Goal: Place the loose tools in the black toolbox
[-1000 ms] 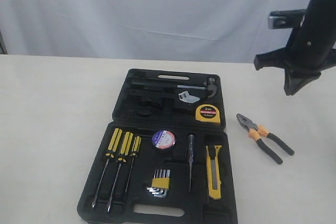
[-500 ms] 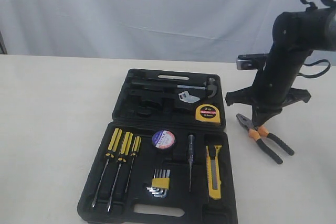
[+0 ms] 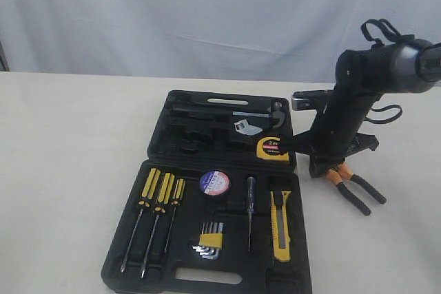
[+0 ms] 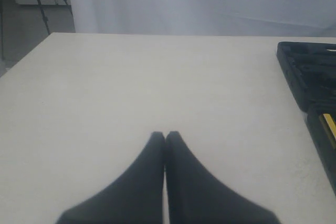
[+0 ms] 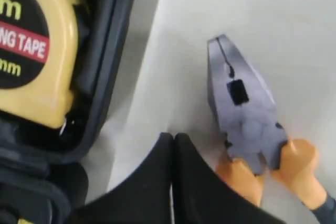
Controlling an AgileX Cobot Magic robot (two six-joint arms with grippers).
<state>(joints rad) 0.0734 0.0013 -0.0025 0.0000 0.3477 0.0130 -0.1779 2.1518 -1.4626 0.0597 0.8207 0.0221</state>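
The black toolbox [image 3: 172, 273] lies open in the middle of the table. In its recesses sit the yellow tape measure [image 3: 270, 151], the tape roll [image 3: 215, 182] and the yellow-black utility knife [image 3: 280, 226]. The orange-and-black pliers [image 3: 353, 189] lie on the table right of the box. My right gripper [image 3: 318, 169] is low over the table between the box and the pliers, shut and empty. In the right wrist view its tip [image 5: 173, 138] is just beside the grey pliers head [image 5: 244, 108], with the tape measure [image 5: 31, 61] close by. My left gripper [image 4: 165, 136] is shut over bare table.
Three yellow-black screwdrivers [image 3: 158, 201], a hex key set [image 3: 210, 240], a tester screwdriver [image 3: 250, 204] and a hammer [image 3: 234, 113] lie in the box. A white curtain [image 3: 207, 12] hangs behind the table. The box's edge [image 4: 310, 77] shows in the left wrist view.
My right arm has come down and to the left from high at the right edge, and its gripper now sits low at the pliers' head. The tools have not moved.
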